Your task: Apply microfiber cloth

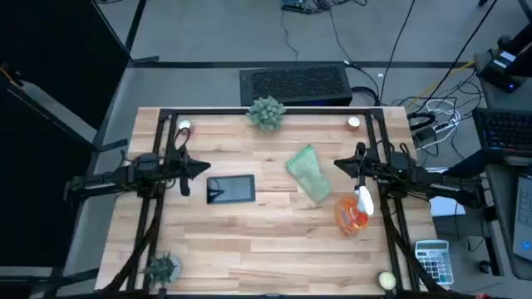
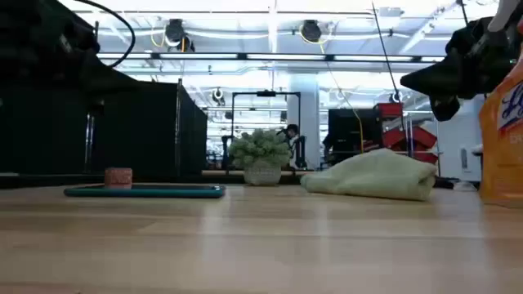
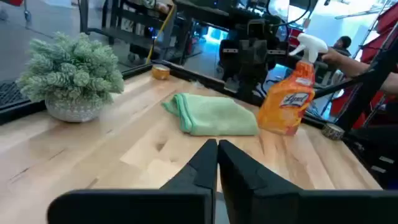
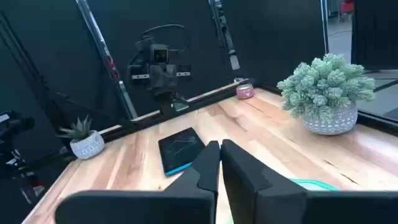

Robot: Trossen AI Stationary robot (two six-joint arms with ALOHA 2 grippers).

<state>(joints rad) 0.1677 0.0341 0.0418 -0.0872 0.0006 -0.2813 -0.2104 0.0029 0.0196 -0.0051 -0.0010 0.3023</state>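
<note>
The pale green microfiber cloth [image 1: 308,173] lies folded on the wooden table right of centre, also seen in the left wrist view [image 3: 211,114] and the low view [image 2: 373,175]. The dark tablet [image 1: 230,189] lies flat left of it. My left gripper [image 1: 204,169] hovers shut above the table just left of the tablet, touching nothing. My right gripper [image 1: 339,164] hovers shut just right of the cloth, touching nothing.
An orange spray bottle [image 1: 355,209] with a white trigger stands by the right arm. A potted plant [image 1: 266,112] sits at the far edge, a small one [image 1: 162,267] at the near left. Small round objects [image 1: 184,126] [image 1: 354,122] sit at the far corners.
</note>
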